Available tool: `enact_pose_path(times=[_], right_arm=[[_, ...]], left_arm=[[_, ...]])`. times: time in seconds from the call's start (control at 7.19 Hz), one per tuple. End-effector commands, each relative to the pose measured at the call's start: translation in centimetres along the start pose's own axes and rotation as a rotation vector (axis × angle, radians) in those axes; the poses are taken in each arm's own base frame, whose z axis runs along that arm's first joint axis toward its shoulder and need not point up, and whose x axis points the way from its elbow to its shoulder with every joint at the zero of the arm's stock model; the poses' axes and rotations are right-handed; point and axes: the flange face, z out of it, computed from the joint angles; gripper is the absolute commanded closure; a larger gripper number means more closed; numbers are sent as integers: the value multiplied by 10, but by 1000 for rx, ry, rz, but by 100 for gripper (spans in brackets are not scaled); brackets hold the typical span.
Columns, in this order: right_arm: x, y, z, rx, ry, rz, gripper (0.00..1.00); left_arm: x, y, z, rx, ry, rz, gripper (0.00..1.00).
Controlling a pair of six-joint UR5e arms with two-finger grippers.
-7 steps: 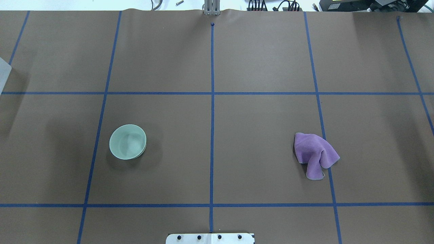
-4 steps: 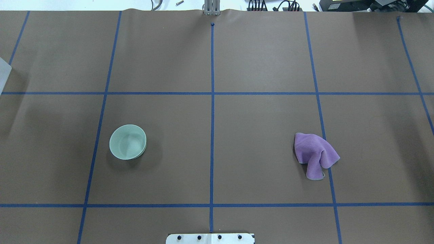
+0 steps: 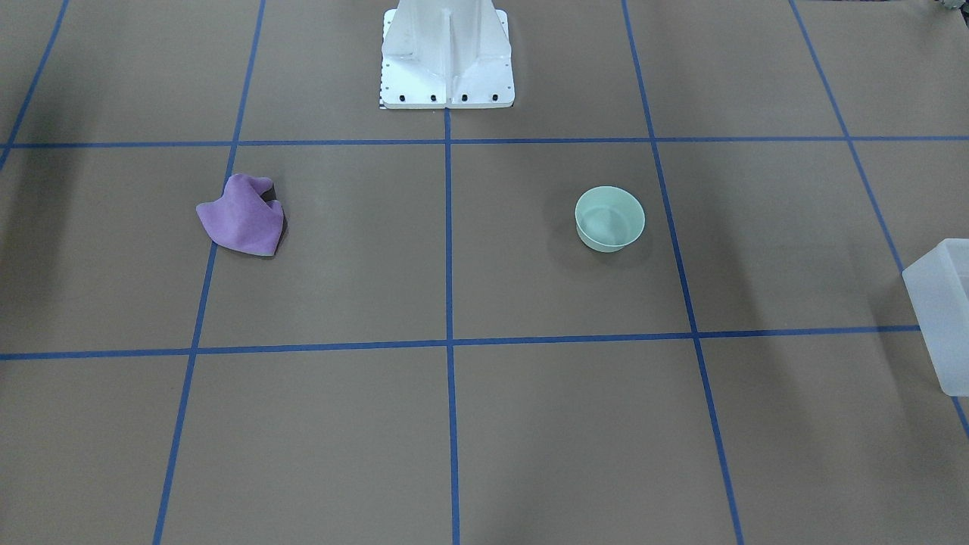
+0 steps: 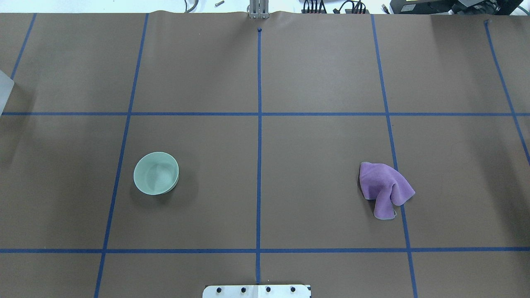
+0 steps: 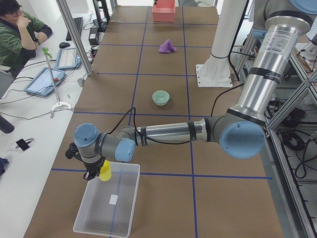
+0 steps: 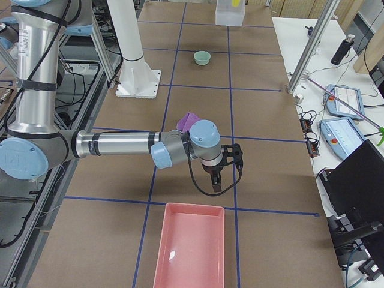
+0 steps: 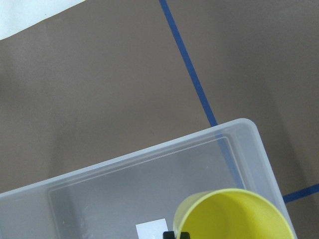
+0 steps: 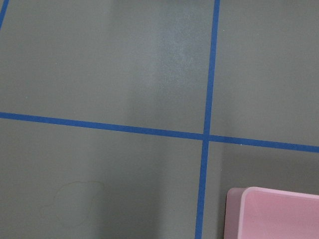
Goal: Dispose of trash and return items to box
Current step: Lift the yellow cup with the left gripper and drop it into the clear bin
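Observation:
My left gripper is shut on a yellow cup and holds it upright over the far corner of the frosted box. In the left wrist view the cup hangs just above the box, with one black fingertip at its rim. The box's corner also shows in the front view. My right gripper hovers over bare table close to a pink tray. It shows only in the right side view, so I cannot tell whether it is open or shut.
A pale green bowl stands on the left half of the table. A crumpled purple cloth lies on the right half. The pink tray's corner shows in the right wrist view. The white robot base stands at the table's near edge.
The bowl and the cloth have not moved. Only the shadow on the left of the table has faded a little.

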Motion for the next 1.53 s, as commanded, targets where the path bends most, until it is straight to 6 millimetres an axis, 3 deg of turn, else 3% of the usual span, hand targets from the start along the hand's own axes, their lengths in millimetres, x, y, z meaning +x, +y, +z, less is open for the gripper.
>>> enact_pose_path(times=[0.0, 0.28, 0.7, 0.97, 1.25, 1.39], right_arm=[[-1, 0, 1, 0, 12, -4, 0], [-1, 0, 1, 1, 12, -7, 0], [-2, -1, 1, 1, 11, -10, 0], [-2, -1, 1, 1, 11, -10, 0], [-1, 0, 2, 0, 11, -9, 0], [-2, -1, 2, 1, 11, -10, 0]], left_arm=[[15, 31, 40, 0, 8, 3, 100], [10, 71, 54, -3, 13, 0, 100], [13, 79, 56, -5, 43, -6, 96], [12, 80, 57, -7, 43, -8, 67], [13, 78, 56, -4, 41, -2, 26], [20, 69, 45, 12, 39, 11, 12]])
